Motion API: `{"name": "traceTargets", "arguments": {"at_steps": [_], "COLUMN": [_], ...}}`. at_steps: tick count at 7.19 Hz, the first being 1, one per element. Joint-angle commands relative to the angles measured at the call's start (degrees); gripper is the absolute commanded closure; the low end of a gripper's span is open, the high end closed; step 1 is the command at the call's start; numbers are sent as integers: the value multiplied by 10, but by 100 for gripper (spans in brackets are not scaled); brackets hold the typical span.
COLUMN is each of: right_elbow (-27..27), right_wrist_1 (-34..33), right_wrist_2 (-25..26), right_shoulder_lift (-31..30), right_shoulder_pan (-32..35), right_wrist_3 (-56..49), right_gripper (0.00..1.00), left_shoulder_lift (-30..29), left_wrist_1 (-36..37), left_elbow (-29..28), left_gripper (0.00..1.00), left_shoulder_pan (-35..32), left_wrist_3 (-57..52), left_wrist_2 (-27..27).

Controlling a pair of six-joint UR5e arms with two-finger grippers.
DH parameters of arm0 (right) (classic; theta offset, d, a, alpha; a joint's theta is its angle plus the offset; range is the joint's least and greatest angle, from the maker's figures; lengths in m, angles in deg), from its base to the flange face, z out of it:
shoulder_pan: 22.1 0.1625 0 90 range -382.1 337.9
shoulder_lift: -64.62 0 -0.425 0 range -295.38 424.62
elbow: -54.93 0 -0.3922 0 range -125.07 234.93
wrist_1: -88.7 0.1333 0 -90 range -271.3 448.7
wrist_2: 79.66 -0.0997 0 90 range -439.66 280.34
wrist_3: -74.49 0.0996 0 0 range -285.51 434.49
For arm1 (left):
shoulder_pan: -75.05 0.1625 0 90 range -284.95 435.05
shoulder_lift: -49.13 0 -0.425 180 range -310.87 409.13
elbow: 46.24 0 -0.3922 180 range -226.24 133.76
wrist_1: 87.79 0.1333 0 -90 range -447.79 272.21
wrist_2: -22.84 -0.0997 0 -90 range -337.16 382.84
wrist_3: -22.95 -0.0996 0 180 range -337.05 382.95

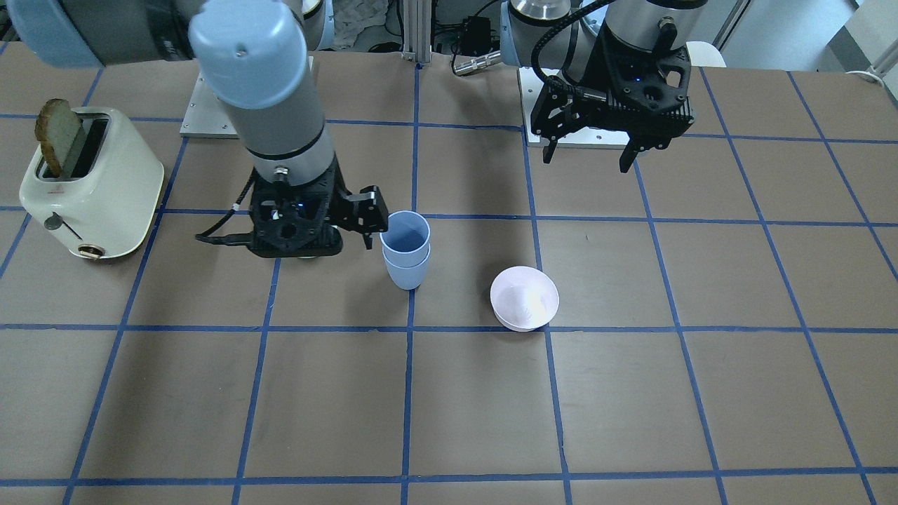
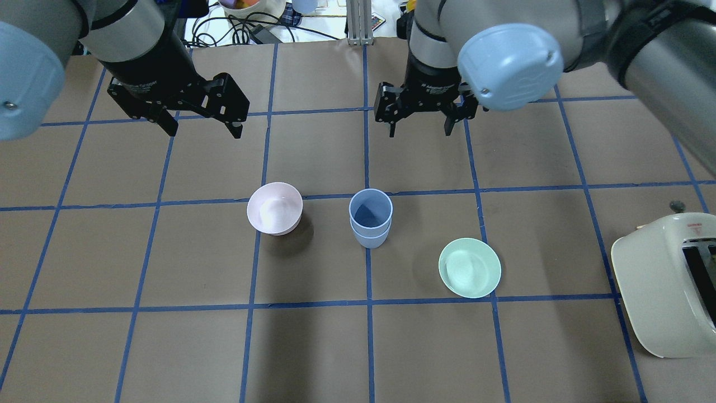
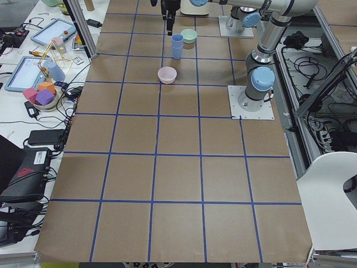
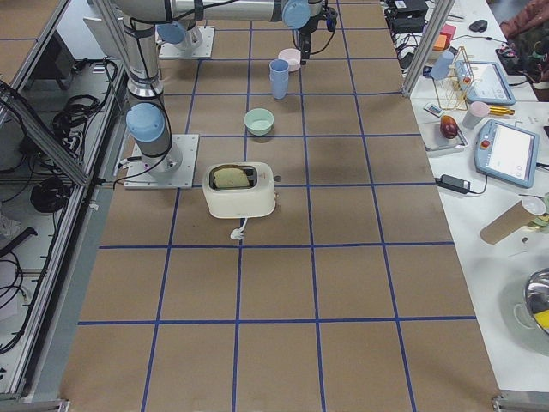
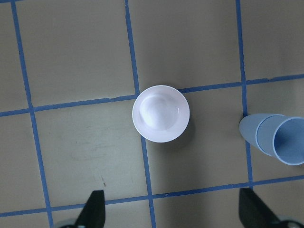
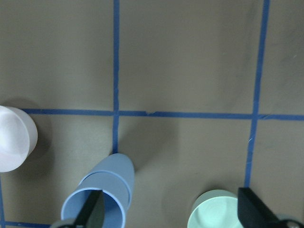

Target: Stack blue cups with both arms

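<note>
Nearest the front camera: pale pink round plastic bowl (image 1: pixel 524 298) on the brown paper counter (image 1: pixel 631 393) with its blue tape grid. Just past it, two matte slate-blue tapered plastic cups (image 1: pixel 405 247) nested in one upright stack, right on a tape line, between that bowl and a mint-green round bowl (image 2: pixel 470 267). Further back, black right pincer (image 2: pixel 419 132) spread wide, gripping nothing. Farthest, left pincer (image 2: pixel 205 133) spread too, also gripping nothing

Blue cups (image 2: pixel 370 218), pink bowl (image 2: pixel 274 208), mint bowl (image 2: pixel 469 267)
</note>
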Motion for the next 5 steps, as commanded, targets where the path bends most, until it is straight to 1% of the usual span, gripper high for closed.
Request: {"name": "traceTargets", "arguments": {"at_steps": [1,2,3,5], "right_elbow": [-6,-5,-5,0], "right_wrist_1": [26,59,85,87], "right_wrist_2": [7,10,24,29], "right_shoulder_lift": [-30,-57,-75,-72], "right_shoulder_pan": [-58,-61,-63,-65], "right_wrist_3": [-80,-81,-82,-83], "right_gripper": [0,0,0,0], "left_shoulder_lift": [0,0,0,1], "left_wrist_1": [0,0,-1,-1], "left_elbow": [1,1,2,2], "left_gripper": [0,0,0,0], "left_shoulder_pan": [0,0,0,0], "left_wrist_3": [0,0,0,0], "left_wrist_2": [0,0,0,0]}}
